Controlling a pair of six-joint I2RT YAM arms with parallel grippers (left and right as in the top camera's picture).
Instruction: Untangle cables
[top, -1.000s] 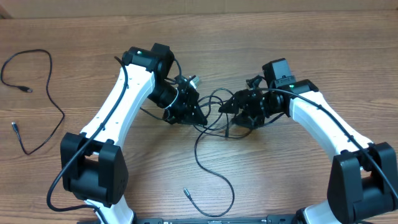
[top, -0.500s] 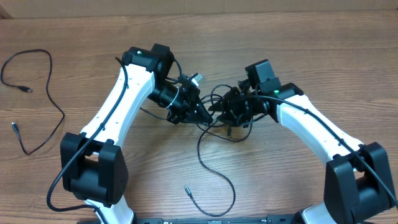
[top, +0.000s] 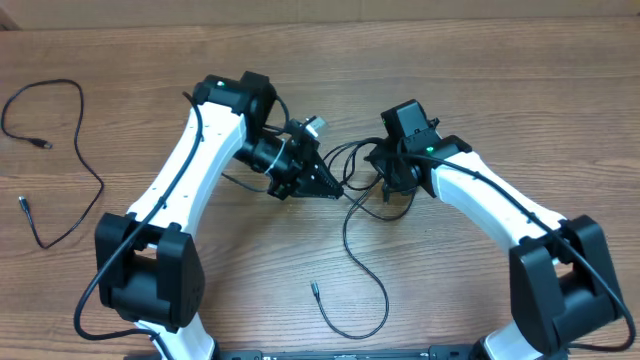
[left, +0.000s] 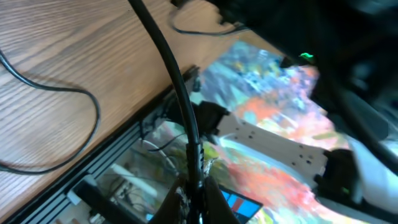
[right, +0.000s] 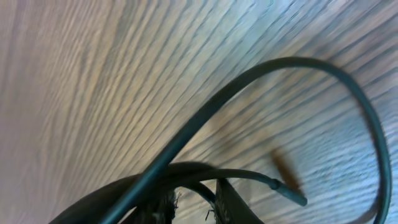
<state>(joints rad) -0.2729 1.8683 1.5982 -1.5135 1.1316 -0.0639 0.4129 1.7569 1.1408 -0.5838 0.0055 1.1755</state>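
Overhead, the tangled cables (top: 356, 190) lay near the middle of the wooden surface (top: 500, 80), bunched between the two arms. The left end effector (top: 330, 187) was closed on a strand of that bundle. In the left wrist view its fingers (left: 186, 202) met around one black cord (left: 180, 93) that ran up and away from them. The right end effector (top: 385, 188) sat just beside the bundle on the other side. Its own camera showed cords (right: 205, 121) looping across the fingertips (right: 227, 199), but whether it was clamped on them I cannot tell. One cord end (right: 292, 195) hung close above the wood grain.

From the bundle a single tail (top: 378, 285) curved toward the robot's base and ended in a small plug (top: 314, 290). Well apart, at the far left of the surface, a separate cable (top: 101, 186) lay in an open loop. A blurred, brightly coloured patch (left: 267, 81) in the left wrist view was too smeared to read.
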